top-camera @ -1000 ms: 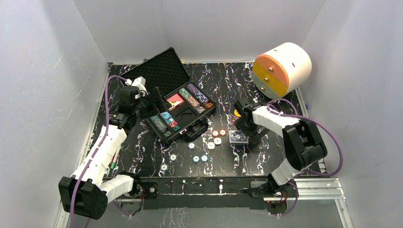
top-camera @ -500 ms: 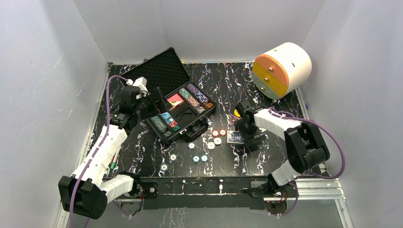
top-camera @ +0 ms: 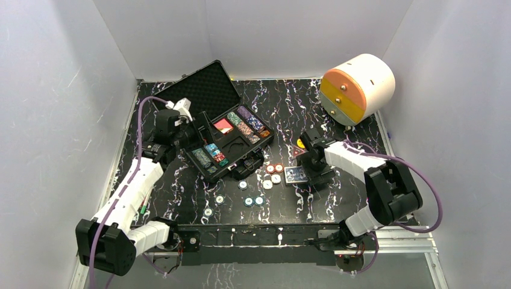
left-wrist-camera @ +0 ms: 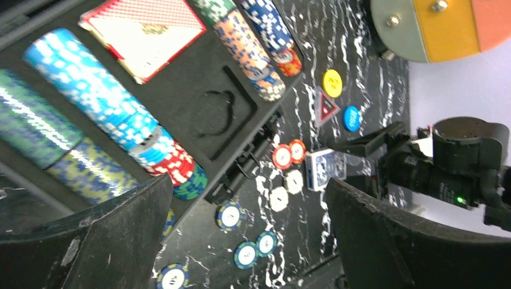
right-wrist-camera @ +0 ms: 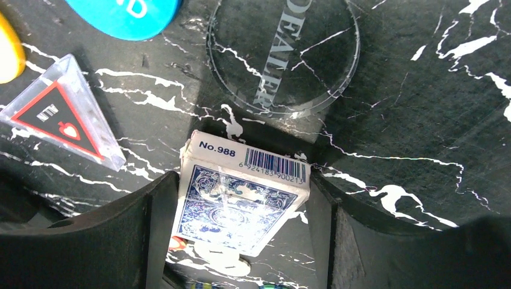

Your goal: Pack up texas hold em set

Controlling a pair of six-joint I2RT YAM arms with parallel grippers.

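Overhead, the open black case (top-camera: 202,90) sits on the marbled worktop (top-camera: 283,102), racked chips (top-camera: 241,127) inside and loose chips (top-camera: 259,200) scattered just in front. At the left wrist, the left tool (left-wrist-camera: 246,183) gapes wide over the racked rows, holding nothing. At the right wrist, the right tool (right-wrist-camera: 244,198) clamps a blue card deck (right-wrist-camera: 241,211) by its sides, near a clear dealer disc (right-wrist-camera: 283,54).

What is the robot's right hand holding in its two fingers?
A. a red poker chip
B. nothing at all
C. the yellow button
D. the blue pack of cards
D: in the right wrist view the blue pack of cards sits squeezed in the right gripper, while the yellow button lies off to the side on the table.
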